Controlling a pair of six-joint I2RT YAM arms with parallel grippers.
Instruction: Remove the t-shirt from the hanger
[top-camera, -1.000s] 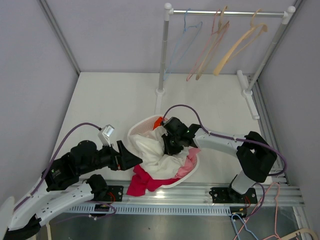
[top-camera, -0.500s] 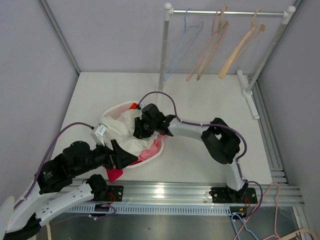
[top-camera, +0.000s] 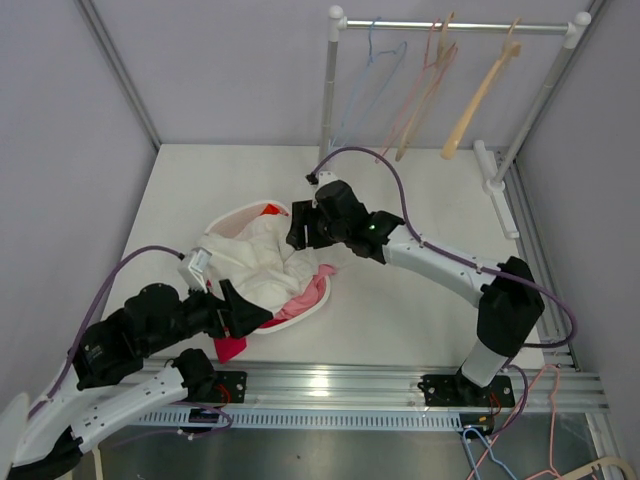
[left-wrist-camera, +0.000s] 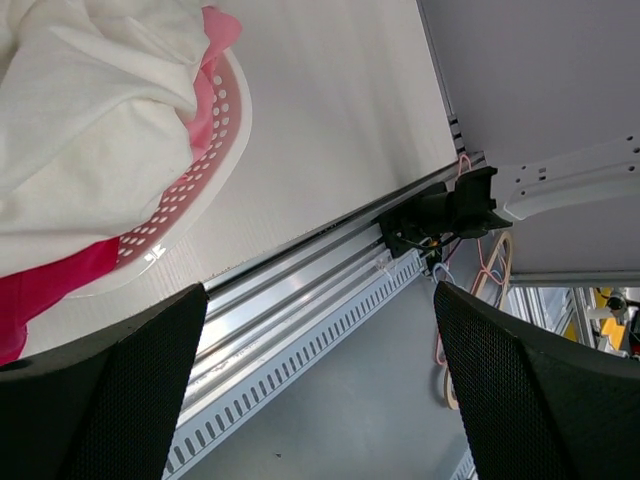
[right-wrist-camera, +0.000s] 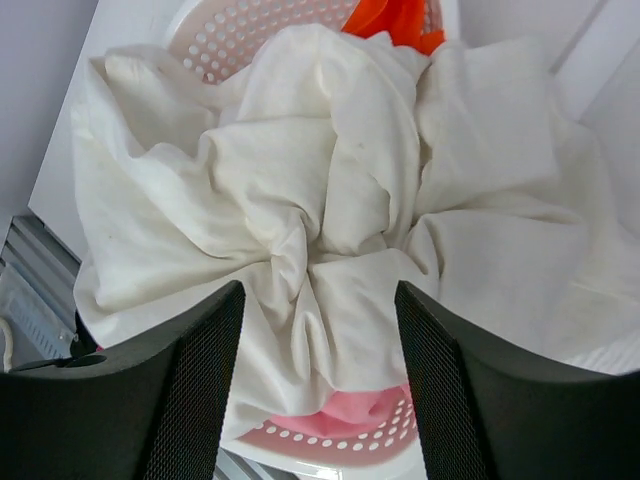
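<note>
One white basket (top-camera: 229, 214) sits on the table (top-camera: 220, 170), and four pieces of clothing show in it. The crumpled cream t-shirt (top-camera: 268, 262) lies on top with no hanger in it. A pink garment (top-camera: 313, 290) peeks out beneath it on the right, a red one (top-camera: 230, 348) spills over the near rim, and a scrap of an orange one (right-wrist-camera: 398, 20) lies at the far rim. Two arms reach toward the basket. The right gripper (top-camera: 298, 228) hangs over the far edge, its two fingers spread apart above the t-shirt with nothing between them. The left gripper (top-camera: 248, 312) sits at the near rim beside the red garment, its two fingers at their widest and also holding nothing. At the back stands one rack with a single metal rail (top-camera: 450, 27). Four hangers appear to hang on it, all bare: one thin blue (top-camera: 362, 85), two pinkish ones close together (top-camera: 418, 95) and one tan (top-camera: 480, 95). More hangers (top-camera: 545, 420) lie past the near edge at the lower right, too tangled to count.
</note>
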